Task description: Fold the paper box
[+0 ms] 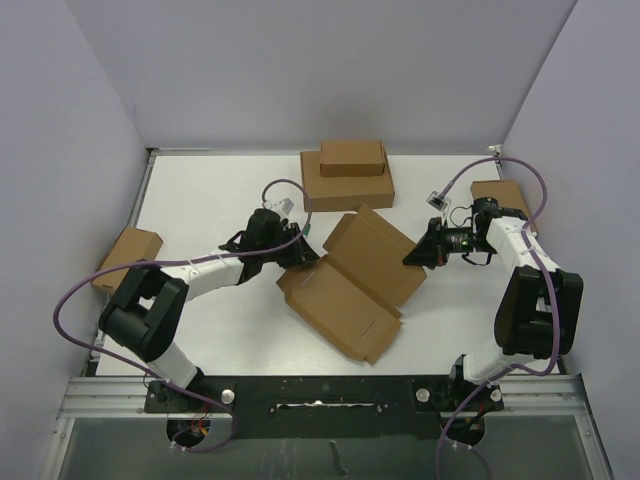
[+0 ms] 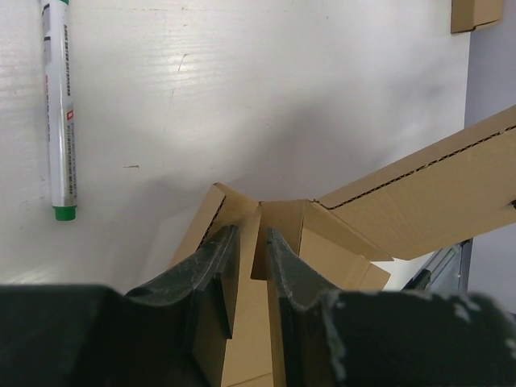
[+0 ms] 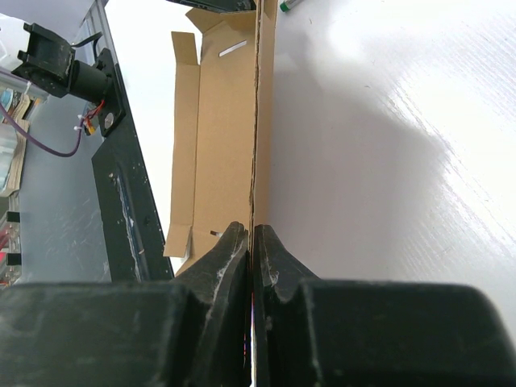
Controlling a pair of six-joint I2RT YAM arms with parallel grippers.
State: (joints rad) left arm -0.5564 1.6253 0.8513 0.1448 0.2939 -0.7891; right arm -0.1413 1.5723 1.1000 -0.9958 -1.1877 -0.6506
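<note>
Left end effector (image 2: 251,250) part open around paper box (image 1: 345,295) flap, right end effector (image 3: 251,242) pinching its raised panel

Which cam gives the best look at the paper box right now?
Top external: the whole paper box shows, both panels in outline. Left wrist sees a corner flap in the left tool and part of a panel; right wrist sees one panel edge-on, pinched by the right tool.
</note>
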